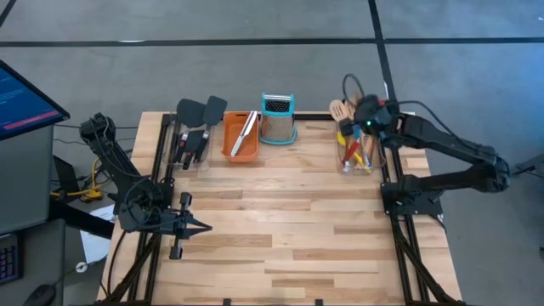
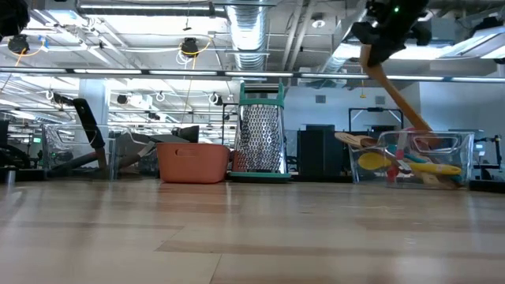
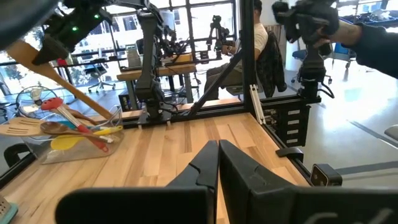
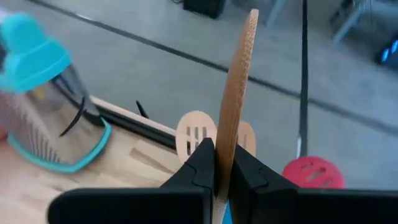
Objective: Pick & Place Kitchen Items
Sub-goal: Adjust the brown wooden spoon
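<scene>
While right claw (image 4: pixel 222 163) clamps wooden utensil (image 4: pixel 239 74) above clear bin (image 1: pixel 354 157), far right: lift straight, avoid snagging neighbours; left claw (image 1: pixel 202 227) shut.

Floor: we saw grey concrete (image 1: pixel 255 68) around the table, crossed by dark lines in the upper part of the high view.
Table: we noted a pale wood-plank top (image 1: pixel 280 221) filling the centre of that view.
Monitor: we found a lit screen (image 1: pixel 21 98) at the upper left edge.
Ceiling: we saw exposed silver ducts (image 2: pixel 252 31) and pipes across the top of the low view.
Light: we noted bright windows (image 3: pixel 124 37) behind desks in the left wrist view.
Person: we saw someone seated (image 3: pixel 255 37) at upper centre there.
</scene>
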### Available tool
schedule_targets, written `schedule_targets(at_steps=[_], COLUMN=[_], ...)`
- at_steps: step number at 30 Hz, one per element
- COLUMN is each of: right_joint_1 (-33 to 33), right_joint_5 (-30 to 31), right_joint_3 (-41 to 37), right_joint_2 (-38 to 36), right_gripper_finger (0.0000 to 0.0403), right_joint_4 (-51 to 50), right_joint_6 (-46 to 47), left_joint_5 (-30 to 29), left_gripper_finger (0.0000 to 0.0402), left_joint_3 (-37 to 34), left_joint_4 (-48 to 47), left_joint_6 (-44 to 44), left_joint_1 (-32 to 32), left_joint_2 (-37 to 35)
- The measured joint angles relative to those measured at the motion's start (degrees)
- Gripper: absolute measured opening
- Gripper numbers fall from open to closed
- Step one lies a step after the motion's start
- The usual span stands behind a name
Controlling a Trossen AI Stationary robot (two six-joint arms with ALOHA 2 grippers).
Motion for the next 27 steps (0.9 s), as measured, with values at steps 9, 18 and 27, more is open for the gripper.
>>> schedule_targets(at_steps=[9,18,27], right_joint_1=[-12.69,-21.82,-25.46], right_joint_5=[-9.00,-21.13,-21.35], right_joint_3=[-0.09,-0.09,-0.11], right_joint_2=[3.18,10.04,13.82], right_gripper_finger=[0.0009,0.0009,0.0009], right_joint_4=[0.22,3.94,2.97], right_joint_6=[6.11,8.88,9.26], left_joint_5=[-0.05,-0.28,-0.24], left_gripper_finger=[0.0002,0.0002,0.0002], left_joint_3=[0.00,0.00,0.00], left_joint_4=[0.02,0.02,0.02], left_joint_6=[0.07,0.07,0.07], left_joint_1=[0.01,0.00,0.02], left_joint_2=[-0.02,-0.02,-0.02])
